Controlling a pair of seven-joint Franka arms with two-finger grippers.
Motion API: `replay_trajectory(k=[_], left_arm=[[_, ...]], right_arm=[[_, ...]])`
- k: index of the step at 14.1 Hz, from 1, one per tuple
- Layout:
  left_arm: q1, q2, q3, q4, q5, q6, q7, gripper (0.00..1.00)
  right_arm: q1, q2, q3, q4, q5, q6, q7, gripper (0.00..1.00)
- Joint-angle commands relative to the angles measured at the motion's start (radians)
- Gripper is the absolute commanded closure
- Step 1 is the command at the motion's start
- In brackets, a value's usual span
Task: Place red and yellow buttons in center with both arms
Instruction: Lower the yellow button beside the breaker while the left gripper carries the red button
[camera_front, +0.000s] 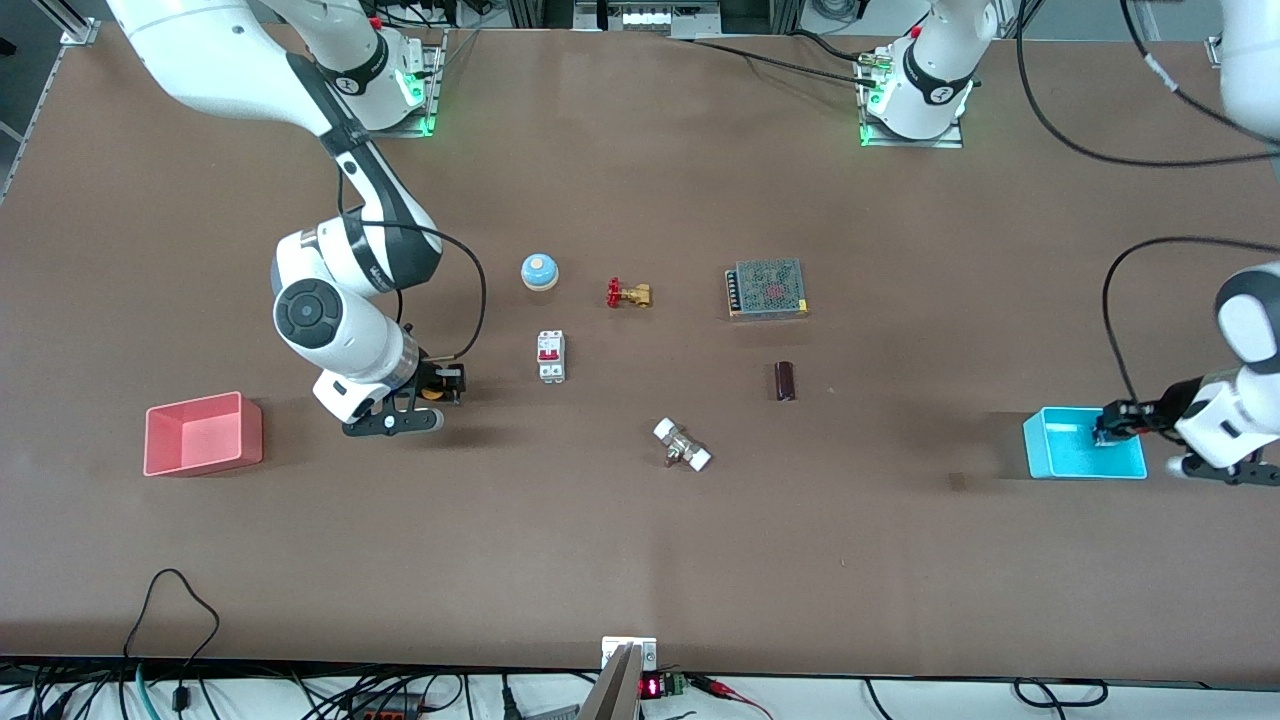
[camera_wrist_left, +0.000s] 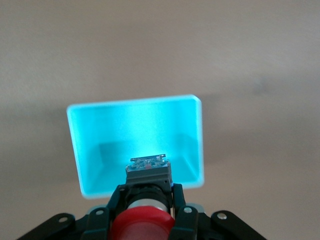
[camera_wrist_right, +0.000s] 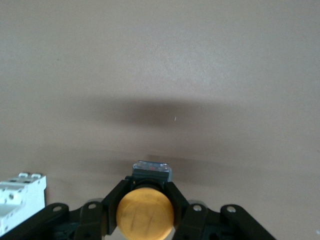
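Observation:
My left gripper (camera_front: 1108, 425) is shut on the red button (camera_wrist_left: 142, 225) and holds it over the cyan bin (camera_front: 1060, 455), at the left arm's end of the table. In the left wrist view the red cap lies between the black fingers (camera_wrist_left: 177, 197), with the bin's wall (camera_wrist_left: 135, 125) under the button's body. My right gripper (camera_front: 445, 382) is shut on the yellow button (camera_front: 432, 392) low over bare tabletop, between the pink bin and the circuit breaker. The right wrist view shows the yellow cap (camera_wrist_right: 145, 212) clamped between the fingers (camera_wrist_right: 175, 195). The table's center (camera_front: 640, 370) is plain brown surface.
A pink bin (camera_front: 205, 440) stands at the right arm's end. Around the center lie a white circuit breaker (camera_front: 551, 356), a blue dome bell (camera_front: 539, 270), a brass valve with a red handwheel (camera_front: 628, 294), a meshed power supply (camera_front: 767, 288), a dark cylinder (camera_front: 785, 381) and a white-capped fitting (camera_front: 682, 445).

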Motion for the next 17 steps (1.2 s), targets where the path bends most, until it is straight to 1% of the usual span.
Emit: replay_trajectory(k=[1, 2, 4, 5, 6, 7, 8, 10, 11, 12, 13, 14, 15, 16, 17], left_arm=[[-0.042, -0.108, -0.012, -0.162, 0.022, -0.019, -0.045, 0.72], [-0.054, -0.145, -0.031, -0.237, 0.020, 0.001, -0.078, 0.73], [-0.118, -0.220, -0.043, -0.369, 0.016, 0.065, -0.193, 0.73], [-0.153, -0.239, -0.043, -0.408, 0.016, 0.084, -0.241, 0.74], [-0.178, -0.245, -0.043, -0.425, 0.017, 0.090, -0.278, 0.75], [-0.184, -0.244, -0.045, -0.427, 0.019, 0.092, -0.284, 0.75], [-0.184, -0.238, -0.045, -0.434, 0.020, 0.092, -0.278, 0.75], [-0.183, -0.218, -0.045, -0.448, 0.019, 0.090, -0.270, 0.75], [-0.181, -0.189, -0.045, -0.448, 0.019, 0.092, -0.270, 0.75], [-0.183, -0.178, -0.045, -0.451, 0.019, 0.107, -0.270, 0.75], [-0.186, -0.185, -0.046, -0.480, 0.019, 0.131, -0.270, 0.75], [-0.194, -0.188, -0.049, -0.489, 0.017, 0.141, -0.272, 0.75], [-0.195, -0.188, -0.071, -0.494, 0.016, 0.153, -0.275, 0.76], [-0.194, -0.191, -0.083, -0.515, 0.013, 0.171, -0.276, 0.76], [-0.194, -0.194, -0.083, -0.532, 0.010, 0.190, -0.277, 0.76]], right_arm=[[-0.002, 0.009, -0.001, -0.033, -0.015, 0.068, 0.016, 0.63], [-0.002, 0.015, 0.000, -0.035, -0.015, 0.078, 0.017, 0.63], [-0.001, 0.018, 0.000, -0.041, -0.015, 0.085, 0.017, 0.62], [-0.001, 0.016, 0.000, -0.041, -0.015, 0.085, 0.016, 0.61], [-0.002, 0.018, 0.000, -0.042, -0.015, 0.085, 0.016, 0.60], [-0.002, 0.018, 0.000, -0.042, -0.015, 0.085, 0.017, 0.56], [-0.001, 0.022, 0.000, -0.041, -0.015, 0.085, 0.017, 0.52], [-0.002, 0.026, 0.000, -0.041, -0.015, 0.091, 0.016, 0.48], [-0.002, 0.026, 0.000, -0.041, -0.015, 0.096, 0.016, 0.47], [-0.002, 0.026, 0.000, -0.041, -0.015, 0.096, 0.016, 0.44], [-0.002, 0.026, 0.000, -0.038, -0.015, 0.096, 0.016, 0.41], [-0.004, 0.024, 0.000, -0.032, -0.013, 0.096, 0.013, 0.35], [-0.008, 0.010, 0.000, -0.024, -0.004, 0.093, 0.005, 0.19], [-0.015, -0.014, 0.000, -0.009, 0.002, 0.079, 0.000, 0.00], [-0.034, -0.049, 0.002, 0.000, 0.003, 0.034, -0.003, 0.00]])
